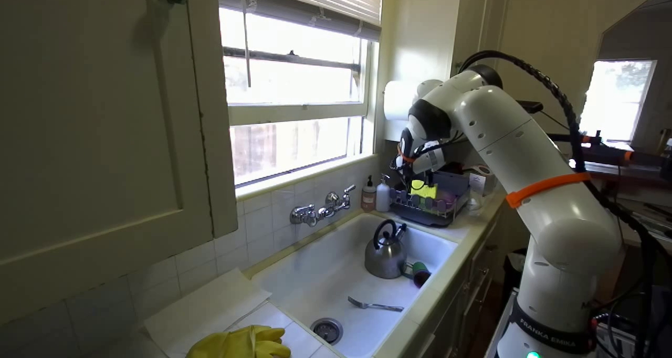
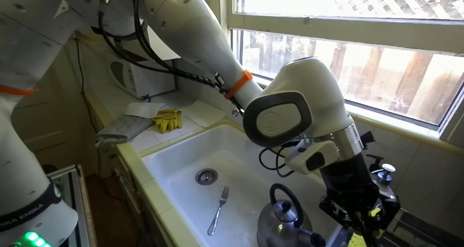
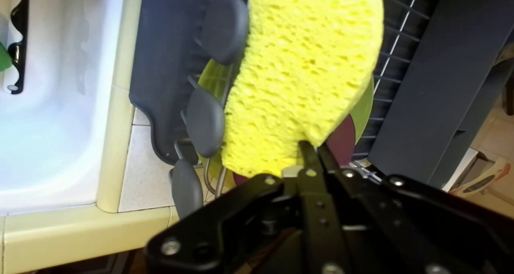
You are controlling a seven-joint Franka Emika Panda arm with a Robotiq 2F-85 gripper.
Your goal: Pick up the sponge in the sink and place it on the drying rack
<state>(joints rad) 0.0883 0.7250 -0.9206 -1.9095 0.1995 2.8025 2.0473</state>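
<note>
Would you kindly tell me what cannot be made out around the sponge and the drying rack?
Pinched edge of the sponge, wrist view: covered by the gripper.
Its underside, wrist view: turned away, so contact with the drying rack is uncertain.
Maroon item, wrist view: mostly behind the sponge, shape unclear.
Label on the brown bottle, in an exterior view: too small to read.

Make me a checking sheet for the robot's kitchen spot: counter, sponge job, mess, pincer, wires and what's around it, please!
Surface: tiled counter with yellow edging beside the sink.
Job's things: yellow sponge over the drying rack; can't tell if they touch.
Clutter: kettle, fork and a green item, maybe a mug, in the sink; yellow gloves on the counter.
Pincer: closed, it seems, on the sponge's edge.
Cables: black cables run along the arm; snags: nothing seen.
Surroundings: window behind the sink; pump bottles beside the rack.
</note>
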